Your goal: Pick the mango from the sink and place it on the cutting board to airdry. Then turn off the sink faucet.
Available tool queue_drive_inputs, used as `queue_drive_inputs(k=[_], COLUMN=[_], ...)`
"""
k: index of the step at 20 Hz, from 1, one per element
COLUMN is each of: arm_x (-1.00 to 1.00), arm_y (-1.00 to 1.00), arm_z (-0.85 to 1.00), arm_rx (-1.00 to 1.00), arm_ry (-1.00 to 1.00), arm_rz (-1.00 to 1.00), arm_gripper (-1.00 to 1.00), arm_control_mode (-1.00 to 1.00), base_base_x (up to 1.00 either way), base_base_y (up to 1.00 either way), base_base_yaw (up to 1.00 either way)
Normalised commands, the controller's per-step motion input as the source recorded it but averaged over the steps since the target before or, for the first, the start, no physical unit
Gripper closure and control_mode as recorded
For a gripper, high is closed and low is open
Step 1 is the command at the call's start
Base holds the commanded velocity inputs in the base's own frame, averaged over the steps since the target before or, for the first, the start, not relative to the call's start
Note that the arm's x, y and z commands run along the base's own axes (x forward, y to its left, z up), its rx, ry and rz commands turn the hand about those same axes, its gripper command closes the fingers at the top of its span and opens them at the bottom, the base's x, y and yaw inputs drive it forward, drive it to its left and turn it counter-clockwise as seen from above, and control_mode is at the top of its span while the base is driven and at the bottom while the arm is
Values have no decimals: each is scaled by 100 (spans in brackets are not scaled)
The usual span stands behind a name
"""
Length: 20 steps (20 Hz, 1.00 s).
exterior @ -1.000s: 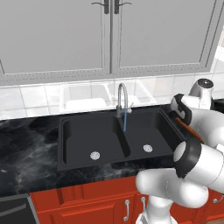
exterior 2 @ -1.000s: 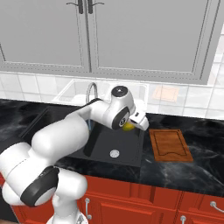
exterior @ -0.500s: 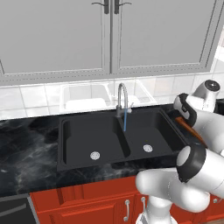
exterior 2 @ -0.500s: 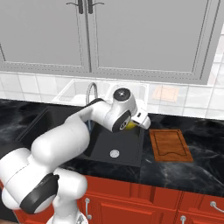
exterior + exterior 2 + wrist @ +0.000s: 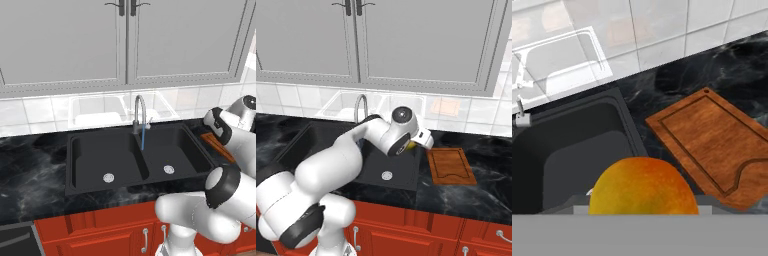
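Matt black sink [image 5: 90, 160], brown wooden cutting board [image 5: 717, 145], glossy marbled tabletop [image 5: 491, 200].
The mango [image 5: 643, 187] has a smooth yellow-orange skin with a soft sheen. The sink faucet [image 5: 140, 117] looks like brushed grey metal, and the drains [image 5: 108, 177] appear silvery. Wall tiles [image 5: 286, 95] are glossy white; the cabinet doors [image 5: 65, 40] are flat grey, the lower fronts [image 5: 406, 235] red.

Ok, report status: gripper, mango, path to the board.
Gripper shut on mango, lifted over sink's right edge. Cutting board bare, just beyond. Faucet running. Nothing in the way.
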Motion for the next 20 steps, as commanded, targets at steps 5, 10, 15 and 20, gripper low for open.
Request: queue_drive_inputs(k=[5, 10, 15, 20], arm_x=[0, 3, 5, 6], arm_y=[-39, -32, -24, -16], arm_z=[0, 0, 0, 0], arm_rx=[0, 0, 0, 0], arm_ry=[0, 0, 0, 0], arm_rz=[0, 2, 1, 0], arm_gripper=[100, 100, 100, 100], arm_control_mode=[-100, -100, -100, -100], base_base_x=[0, 0, 0, 0], base_base_y=[0, 0, 0, 0], base_base_yaw=[0, 0, 0, 0])
